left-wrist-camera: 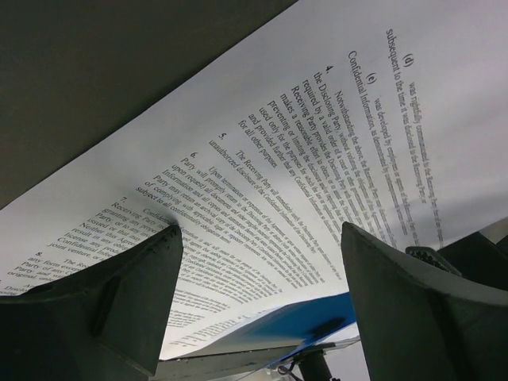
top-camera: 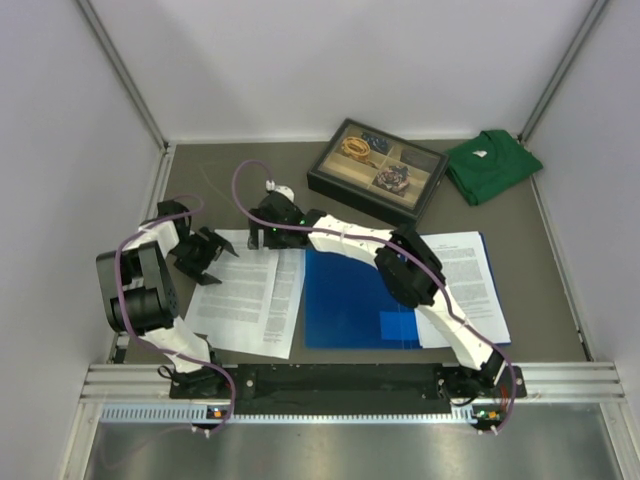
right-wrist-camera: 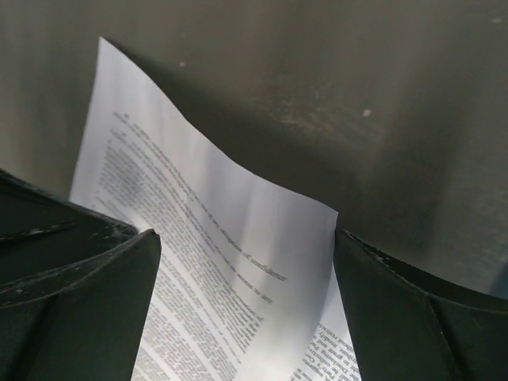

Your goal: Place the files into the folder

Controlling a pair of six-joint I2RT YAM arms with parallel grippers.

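Note:
The blue folder [top-camera: 350,300] lies open and flat in the middle of the table. One stack of printed files [top-camera: 470,285] rests on its right side. Another stack of files [top-camera: 250,295] lies on the table left of the folder, its right edge beside the folder's left edge. My left gripper [top-camera: 208,258] is open at this stack's left edge. The left wrist view shows printed paper [left-wrist-camera: 317,143] between my open left gripper [left-wrist-camera: 262,230], with the folder's edge [left-wrist-camera: 317,321] beyond. My right gripper [top-camera: 262,236] is open over the stack's far edge; in the right wrist view a slightly curled sheet corner [right-wrist-camera: 238,238] lies inside the right gripper [right-wrist-camera: 246,234].
A black-framed compartment tray [top-camera: 377,170] stands at the back, with a folded green shirt [top-camera: 492,165] to its right. Grey walls enclose the table on three sides.

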